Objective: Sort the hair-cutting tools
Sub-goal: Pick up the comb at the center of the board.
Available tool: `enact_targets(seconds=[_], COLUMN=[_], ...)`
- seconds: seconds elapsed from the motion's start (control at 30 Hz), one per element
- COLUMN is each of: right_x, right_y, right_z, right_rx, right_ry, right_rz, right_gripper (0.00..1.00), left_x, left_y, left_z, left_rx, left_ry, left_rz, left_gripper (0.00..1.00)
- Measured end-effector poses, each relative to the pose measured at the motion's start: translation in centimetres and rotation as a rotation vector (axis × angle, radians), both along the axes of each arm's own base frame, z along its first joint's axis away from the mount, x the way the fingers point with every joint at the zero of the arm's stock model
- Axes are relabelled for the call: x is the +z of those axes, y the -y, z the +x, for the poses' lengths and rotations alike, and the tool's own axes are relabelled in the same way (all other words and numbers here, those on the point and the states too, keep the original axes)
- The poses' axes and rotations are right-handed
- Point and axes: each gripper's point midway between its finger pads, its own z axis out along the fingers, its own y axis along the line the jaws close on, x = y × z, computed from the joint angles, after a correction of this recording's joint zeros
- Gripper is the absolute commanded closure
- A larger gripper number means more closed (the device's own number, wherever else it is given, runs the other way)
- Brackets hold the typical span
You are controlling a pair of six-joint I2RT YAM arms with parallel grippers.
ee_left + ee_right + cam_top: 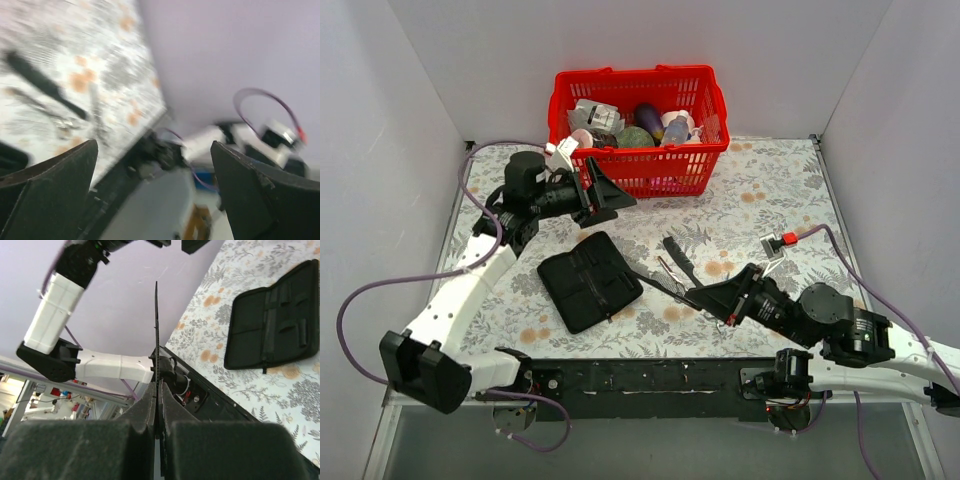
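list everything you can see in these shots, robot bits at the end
basket: 1, red, back centre of the table
bottles and packets: several, mixed colours, inside the basket
folding case: 1, black, lying open, front left of centre
comb: 1, black and narrow, pinched in the right gripper, pointing toward the case
wider black tool: 1, black, lying right of the case; kind unclear
scissors: silver, slim, beside the wider black tool; count unclear
table: 1, floral cover, under everything
left gripper: 1, black, open and empty, just in front of the basket
right gripper: 1, black, shut on the comb, front right of centre
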Motion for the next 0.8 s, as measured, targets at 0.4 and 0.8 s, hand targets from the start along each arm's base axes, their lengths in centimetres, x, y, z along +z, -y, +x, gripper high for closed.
enact_targets(seconds=[0.4, 0.8], right_x=[-8.3, -9.0], right_y=[-0.4, -2.3], right_z=[0.7, -0.2], right_rx=[-0.054, 0.017], right_ry=[-0.091, -0.099], right_rz=[-0.211, -0.235], right_gripper=[0.99, 0.99], left_x=[-18.4, -25.0], left_y=[-10.0, -18.5], left_z=[8.1, 10.6], left_rx=[0.502, 0.727], left_ry=[-0.241, -0.248], left_rz=[0.834, 1.326], left_gripper=[0.02, 0.02])
